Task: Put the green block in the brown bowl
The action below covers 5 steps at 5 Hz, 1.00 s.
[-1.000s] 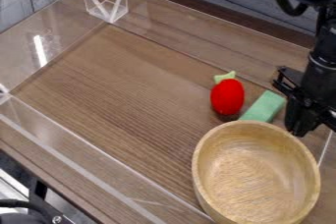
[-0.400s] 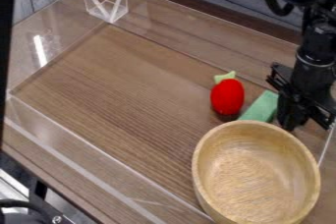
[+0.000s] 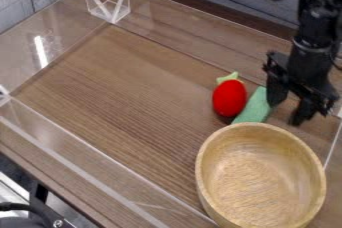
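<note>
**Green block on the tabletop beside the bowl, gripper over its far end**

Item 1. Flat, elongated mint-green rectangular block (image 3: 253, 111). Lies on the table surface, outside the bowl, just beyond the bowl's rim at about 12 o'clock. The right part of its far end is hidden behind a gripper finger; most of the block shows. Whether the fingers touch it cannot be told.

Item 2. Black robot gripper (image 3: 297, 109). Points straight down at the block's far end, at about 1 o'clock from the bowl. Two dark fingers stand apart with a gap between them, partly spread. Nothing is seen lifted by them; whether they have any grip on the block cannot be told from this view.

Item 3. Large round light-brown wooden bowl (image 3: 214, 155) with thick rim and visible grain. Sits at the lower right of the view, upright, with nothing visible inside.

Item 4. Round red strawberry-like toy with a green top (image 3: 230, 96). Stands at 9 o'clock of the block, just beside it, and at 11 o'clock of the bowl.

Item 5. Dark wood-grain table (image 3: 134, 82). Bears all of the above.

Item 6. Clear plastic wall (image 3: 54, 32). Borders the table on its left and far sides, with a folded clear piece (image 3: 107, 5) at the far corner.
</note>
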Tool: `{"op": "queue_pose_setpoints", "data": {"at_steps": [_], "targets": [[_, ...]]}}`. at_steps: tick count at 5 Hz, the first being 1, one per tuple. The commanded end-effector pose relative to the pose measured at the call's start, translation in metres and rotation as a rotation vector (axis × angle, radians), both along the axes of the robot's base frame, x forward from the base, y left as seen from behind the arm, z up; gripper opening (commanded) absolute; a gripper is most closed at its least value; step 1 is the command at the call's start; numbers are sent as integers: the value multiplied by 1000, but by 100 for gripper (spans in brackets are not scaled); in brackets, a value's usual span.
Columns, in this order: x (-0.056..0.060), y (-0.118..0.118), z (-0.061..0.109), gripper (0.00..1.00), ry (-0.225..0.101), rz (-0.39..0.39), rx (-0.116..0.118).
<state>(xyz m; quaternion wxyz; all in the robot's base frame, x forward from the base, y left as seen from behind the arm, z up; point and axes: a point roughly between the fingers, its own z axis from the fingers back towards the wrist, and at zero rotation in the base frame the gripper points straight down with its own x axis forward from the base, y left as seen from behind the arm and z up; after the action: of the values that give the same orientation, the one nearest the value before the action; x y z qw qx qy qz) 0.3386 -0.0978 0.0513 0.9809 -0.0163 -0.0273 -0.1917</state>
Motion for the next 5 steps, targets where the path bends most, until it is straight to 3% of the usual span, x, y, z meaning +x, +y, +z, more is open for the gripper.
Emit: {"op": "queue_pose_setpoints", "data": {"at_steps": [1, 2, 3, 4, 5], "targets": [[2, 18, 37, 100, -118, -16, -43], [14, 28, 37, 100, -130, -45, -53], [19, 26, 22, 100, -109, -118, -57], [26, 33, 8, 0, -93, -139, -58], [32, 42, 5, 100, -97, -143, -62]]}}
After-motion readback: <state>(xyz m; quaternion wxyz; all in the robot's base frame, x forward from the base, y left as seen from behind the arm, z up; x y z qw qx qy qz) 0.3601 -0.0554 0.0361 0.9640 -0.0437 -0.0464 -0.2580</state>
